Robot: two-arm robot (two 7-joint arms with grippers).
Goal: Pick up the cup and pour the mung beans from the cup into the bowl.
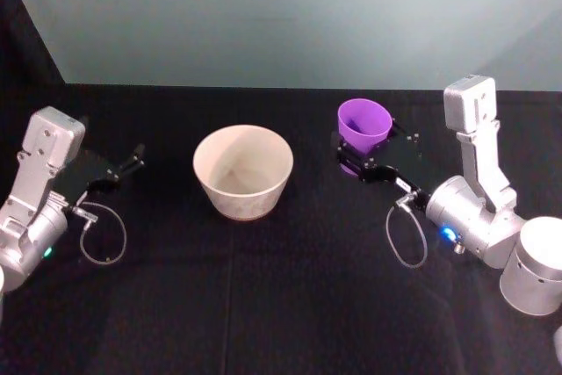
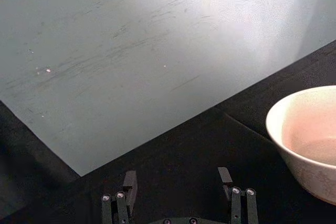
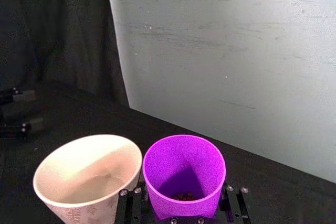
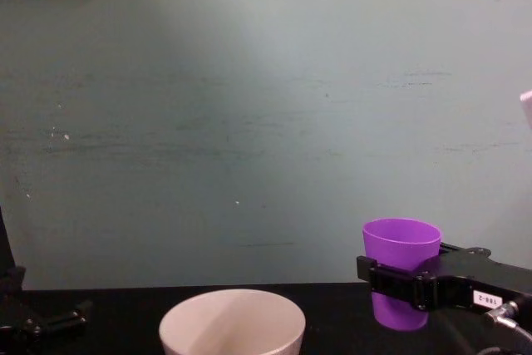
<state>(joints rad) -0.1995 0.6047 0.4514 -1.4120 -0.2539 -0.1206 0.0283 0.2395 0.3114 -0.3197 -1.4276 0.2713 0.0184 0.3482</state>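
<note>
The purple cup is held upright above the table, to the right of the white bowl, close beside it. My right gripper is shut on the cup, one finger on each side of its lower body. In the right wrist view a small dark cluster of mung beans lies at the bottom of the cup, with the bowl just next to it. The chest view shows the cup clasped by the right gripper, and the bowl low in the middle. My left gripper rests open left of the bowl.
The table is covered in black cloth. A pale green-grey wall rises right behind the table's far edge. Loose cable loops hang at both wrists. The bowl's inside looks bare.
</note>
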